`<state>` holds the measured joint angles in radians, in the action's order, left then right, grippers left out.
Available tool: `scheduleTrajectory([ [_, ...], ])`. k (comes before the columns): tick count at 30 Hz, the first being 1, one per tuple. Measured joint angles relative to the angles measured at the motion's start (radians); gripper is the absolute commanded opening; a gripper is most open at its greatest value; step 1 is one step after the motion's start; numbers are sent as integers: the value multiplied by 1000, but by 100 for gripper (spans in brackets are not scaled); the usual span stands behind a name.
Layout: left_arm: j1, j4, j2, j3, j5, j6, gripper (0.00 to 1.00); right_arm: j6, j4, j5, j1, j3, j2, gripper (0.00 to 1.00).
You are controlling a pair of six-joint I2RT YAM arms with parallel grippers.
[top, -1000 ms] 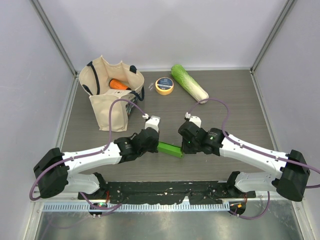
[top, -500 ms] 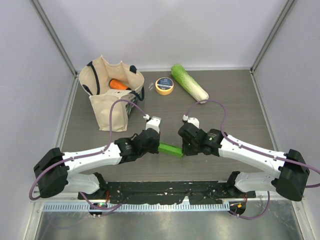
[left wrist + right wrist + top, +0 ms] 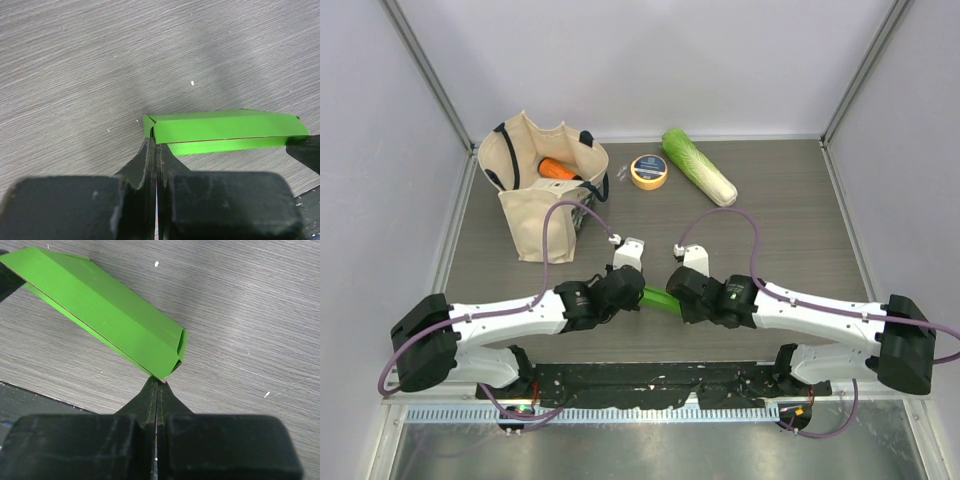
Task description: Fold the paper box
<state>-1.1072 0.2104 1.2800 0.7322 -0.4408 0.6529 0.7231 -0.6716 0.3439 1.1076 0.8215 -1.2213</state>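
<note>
We see right gripper (image 3: 157, 385) turned a little. Both clenched, tips touching opposite ends of paper box (image 3: 225, 131); pinch unclear. Box at table (image 3: 790, 200) near edge, centre, long axis running gripper-to-gripper.

Your paper box (image 3: 225, 131) reads as thin card: bright green, smooth and matt, with a brownish line along the cut edge. Under it, the surface (image 3: 100, 60) has a grey wood-grain look, dull and finely streaked. The left fingers (image 3: 142, 165) and the right fingers (image 3: 149, 402) look like matt black plastic, slightly scuffed. Further back, the bag (image 3: 535, 225) is cream cloth, and the arm shells (image 3: 510, 318) are smooth white plastic.
</note>
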Motion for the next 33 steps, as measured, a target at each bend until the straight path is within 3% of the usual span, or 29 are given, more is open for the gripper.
scheduleTrajectory([
  [4,-34,-14,1,-13,-64,14,0,32,38,20,6,-41,43,13],
  [5,-37,-19,1,-16,-72,19,0,39,43,19,7,-46,50,24],
  [8,-40,-26,2,-18,-78,25,0,57,55,-4,7,-56,71,46],
  [14,-50,-53,14,-18,-72,29,0,121,43,-140,-43,-65,181,73],
  [21,-51,-63,21,-16,-68,36,0,414,61,-292,-310,-163,429,80],
  [27,-51,-64,34,-5,-66,47,0,756,293,-437,-356,-399,468,74],
  [33,-51,-63,40,0,-61,50,0,1020,500,-487,-357,-587,500,73],
])
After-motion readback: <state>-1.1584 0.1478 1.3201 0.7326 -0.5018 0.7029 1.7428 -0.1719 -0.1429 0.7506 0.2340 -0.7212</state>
